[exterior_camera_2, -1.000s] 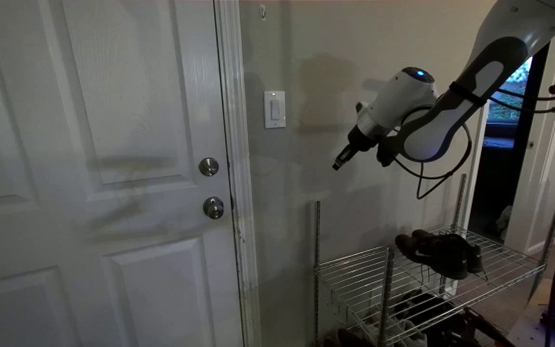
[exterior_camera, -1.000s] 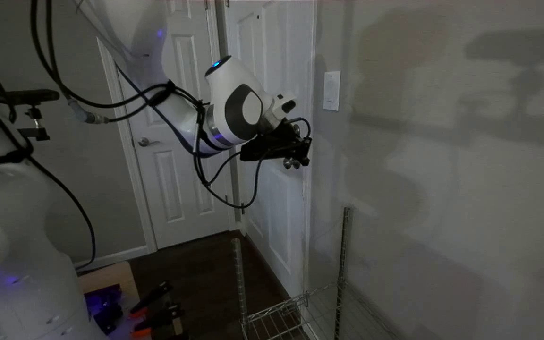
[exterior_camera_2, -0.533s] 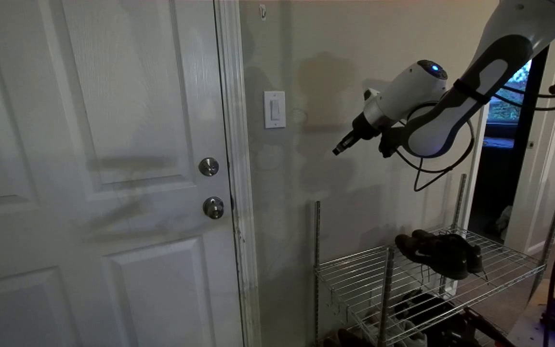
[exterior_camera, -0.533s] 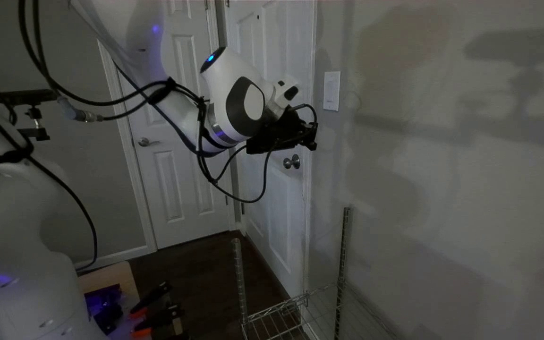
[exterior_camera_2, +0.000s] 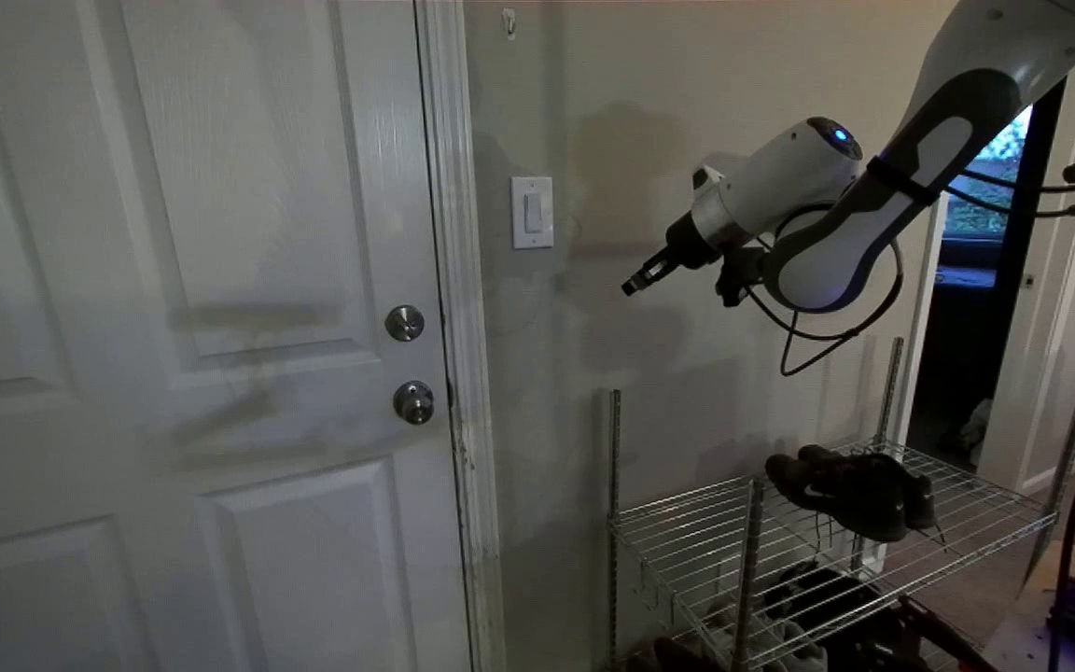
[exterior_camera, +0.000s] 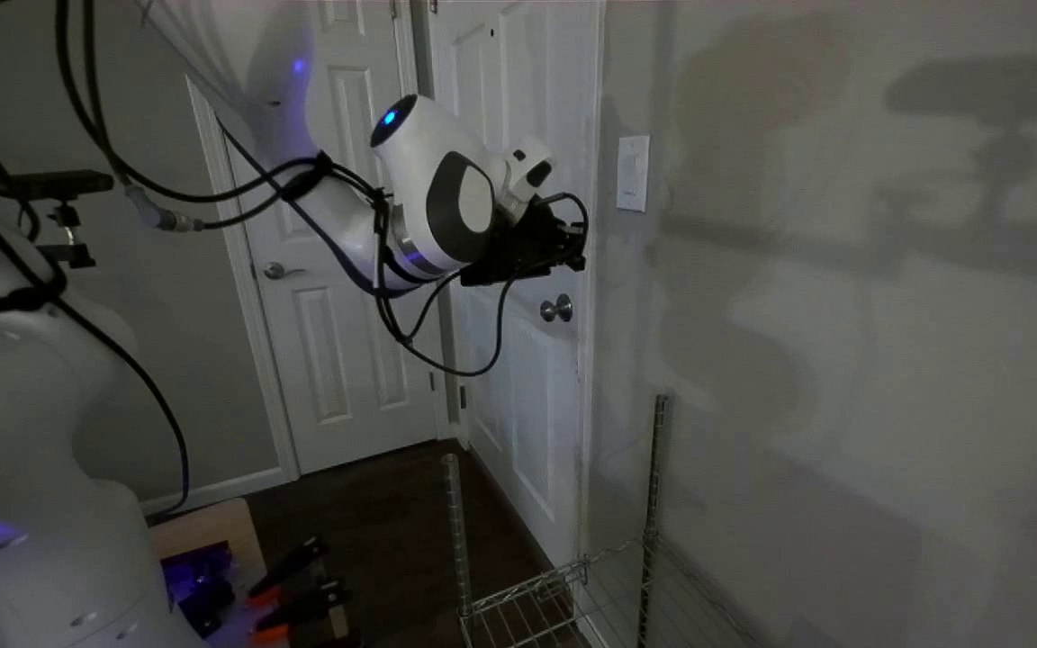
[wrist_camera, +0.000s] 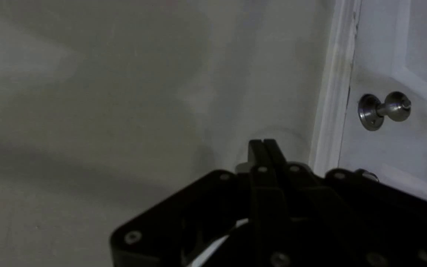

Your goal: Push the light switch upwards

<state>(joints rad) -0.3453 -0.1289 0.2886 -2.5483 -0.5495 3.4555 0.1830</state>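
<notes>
Wrist view showed wall point(wrist_camera: 87, 111) down the left, smudged with shadow, and then, dark against it, the gripper point(wrist_camera: 263, 141): jaws closed, tip flush against tip! To its right ran the white frame point(wrist_camera: 332, 96), and past that gleamed the knob point(wrist_camera: 398, 106) on the door point(wrist_camera: 391, 148).

Over to an exterior view, and the door took up the whole left side, knob near its edge, a round metal fitting point(exterior_camera_2: 404, 323) just above. Next along, beyond the frame, there it was, the switch point(exterior_camera_2: 533, 213), white plate upright on the wall; which way it was set was too small to tell. Right of it, lower and apart, hung the gripper, nose angled down toward the left; in both exterior views a gap showed between the two. Then the arm point(exterior_camera_2: 883, 205) slanted down from the top right corner, a blue light point(exterior_camera_2: 840, 135) glowing on it, and underneath stood the rack point(exterior_camera_2: 748, 560), dark shoes point(exterior_camera_2: 850, 490) on its wires! Last, toward the far right, a dark doorway point(exterior_camera_2: 953, 345), bright blue near the top.
</notes>
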